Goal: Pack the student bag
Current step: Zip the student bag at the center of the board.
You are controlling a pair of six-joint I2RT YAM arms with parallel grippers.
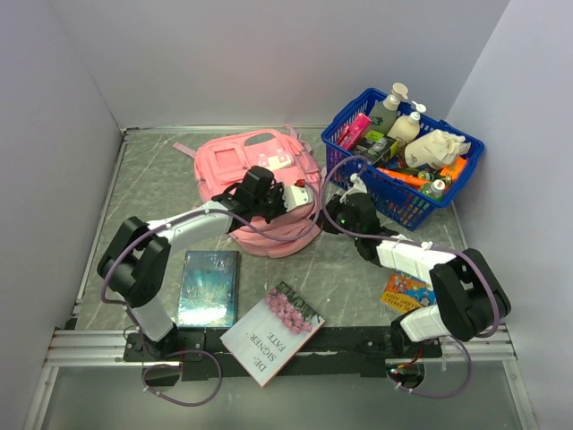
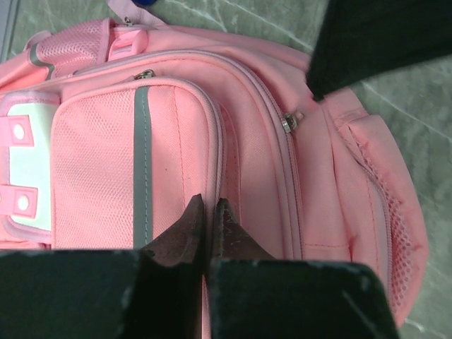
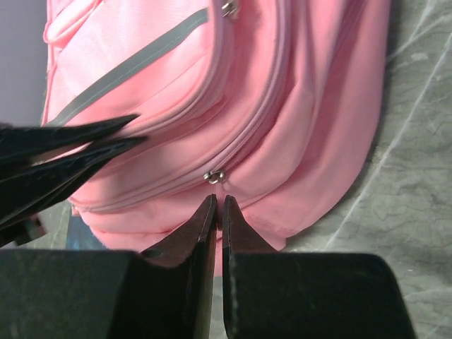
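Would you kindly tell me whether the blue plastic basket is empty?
No, the blue plastic basket holds white bottles and other small items.

Plain white walls (image 1: pixel 269 54) enclose a grey marbled tabletop (image 1: pixel 349 278).

Both arms reach forward, elbows bent, angled toward each other. Left gripper (image 2: pixel 210 201) and right gripper (image 3: pixel 216 199): jaws pressed together. Left gripper's fingers (image 3: pixel 42 176) lie just left of the right gripper's tips.

Left arm (image 1: pixel 192 224): white links, bulky black joints.
Right arm (image 1: pixel 407 255): same white and black build.
Cables (image 1: pixel 104 282): mauve, looping along each arm.
Left gripper (image 2: pixel 210 205): black blocks, two tapered fingers, brownish tips.
Right gripper (image 3: pixel 217 201): black, same pointed fingers.
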